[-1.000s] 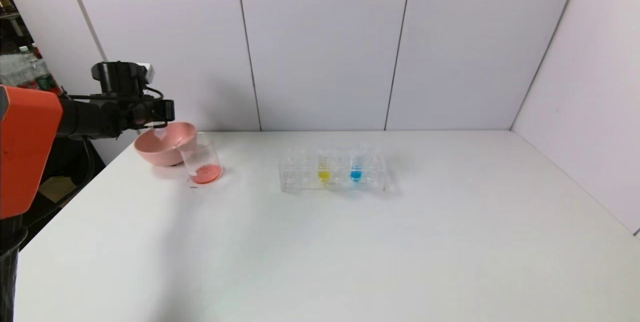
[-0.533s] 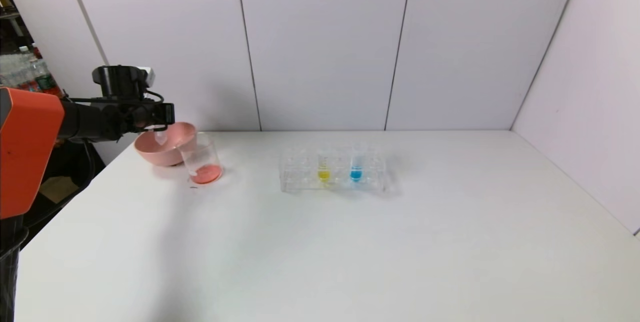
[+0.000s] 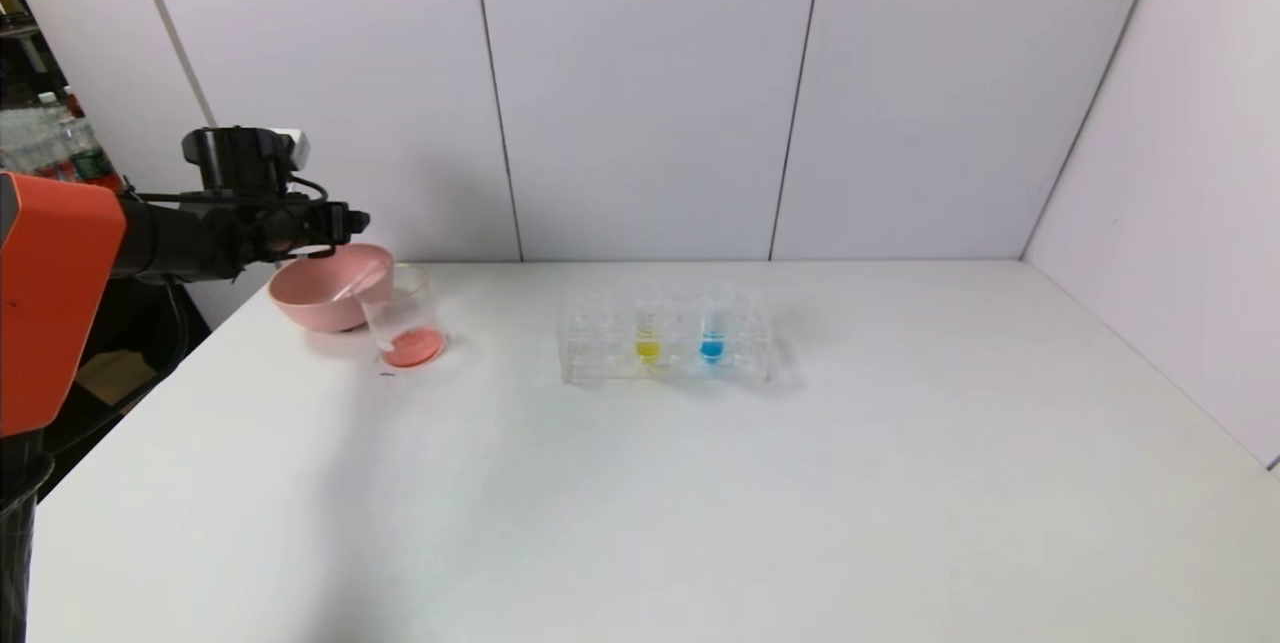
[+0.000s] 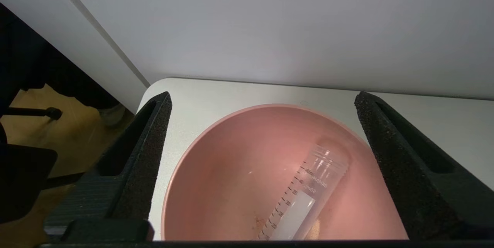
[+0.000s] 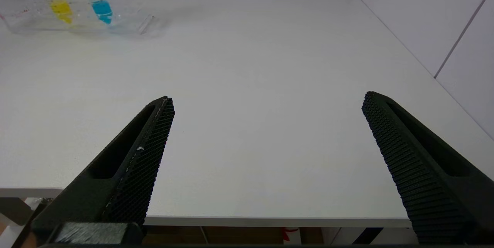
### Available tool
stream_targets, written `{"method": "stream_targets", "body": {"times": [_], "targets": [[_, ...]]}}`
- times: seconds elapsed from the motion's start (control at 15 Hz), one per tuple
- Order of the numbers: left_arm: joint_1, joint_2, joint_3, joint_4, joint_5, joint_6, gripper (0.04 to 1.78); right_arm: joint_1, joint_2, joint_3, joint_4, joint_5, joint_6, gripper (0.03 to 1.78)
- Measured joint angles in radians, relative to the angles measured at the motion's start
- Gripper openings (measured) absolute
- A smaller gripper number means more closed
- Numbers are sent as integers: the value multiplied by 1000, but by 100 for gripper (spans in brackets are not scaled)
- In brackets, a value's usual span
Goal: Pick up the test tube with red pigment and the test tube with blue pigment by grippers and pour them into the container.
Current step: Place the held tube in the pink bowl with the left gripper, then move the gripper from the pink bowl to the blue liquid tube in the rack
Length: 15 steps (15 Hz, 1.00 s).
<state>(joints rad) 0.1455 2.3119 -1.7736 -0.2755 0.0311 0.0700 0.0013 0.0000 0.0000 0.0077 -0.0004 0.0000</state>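
Now the left gripper hangs above the pink bowl at the table's far left corner, its two black fingers spread wide with nothing between them. Directly beneath that gap, an emptied clear test tube with graduation marks lies slanted on the inside of the bowl, apart from both fingers; a few orange-red specks beside it suggest this is the test tube with red pigment, though the head view shows it only as a faint streak. Just beside the bowl stands the container, a small clear beaker with orange-red liquid pooled at its bottom. Well to the right, the clear tube rack holds the test tube with blue pigment upright next to a yellow-liquid tube. The right gripper sits over the table's near edge, well apart from the rack, its fingers equally splayed and holding nothing.
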Motion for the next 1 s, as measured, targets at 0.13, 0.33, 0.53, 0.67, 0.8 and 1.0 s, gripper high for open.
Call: {"method": "stream_targets", "body": {"times": [0.13, 0.33, 0.53, 0.67, 0.8, 1.0], "targets": [[0, -22, 24, -29, -1, 0, 177, 0, 0, 0, 0, 0, 0, 177], [-3, -75, 74, -47, -1, 0, 177, 0, 0, 0, 0, 0, 0, 177], [-15, -150, 152, -74, -2, -4, 176, 0, 0, 0, 0, 0, 0, 177], [-34, -209, 217, -97, -9, -19, 176, 0, 0, 0, 0, 0, 0, 177], [-54, -273, 297, -124, -17, -27, 176, 0, 0, 0, 0, 0, 0, 177], [-84, -391, 446, -168, -19, -34, 176, 0, 0, 0, 0, 0, 0, 177]]}}
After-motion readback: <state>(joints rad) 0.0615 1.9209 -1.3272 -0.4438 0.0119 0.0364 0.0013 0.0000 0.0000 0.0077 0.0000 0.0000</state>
